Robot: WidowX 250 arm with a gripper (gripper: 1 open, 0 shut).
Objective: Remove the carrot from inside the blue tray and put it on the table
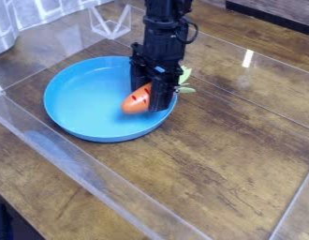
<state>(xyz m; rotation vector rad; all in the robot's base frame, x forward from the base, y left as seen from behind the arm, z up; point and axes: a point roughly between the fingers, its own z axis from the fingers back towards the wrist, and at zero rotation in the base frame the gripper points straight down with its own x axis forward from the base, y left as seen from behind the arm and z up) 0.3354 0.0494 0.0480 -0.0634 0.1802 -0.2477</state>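
Observation:
The orange carrot (pixel 139 99) hangs tilted over the right side of the round blue tray (pixel 84 103), its green top (pixel 183 89) poking out to the right. My black gripper (pixel 154 86) points almost straight down and is shut on the carrot's upper end. The carrot's tip sits just above the tray's inner floor near the middle. The dark brown wood-plank table (pixel 220 141) lies all around the tray.
A clear plastic sheet edge (pixel 69 155) runs diagonally across the near left of the table. A white wire-like object (pixel 113 21) stands behind the tray at the back. A bright light reflection (pixel 248 58) marks the glossy tabletop at right.

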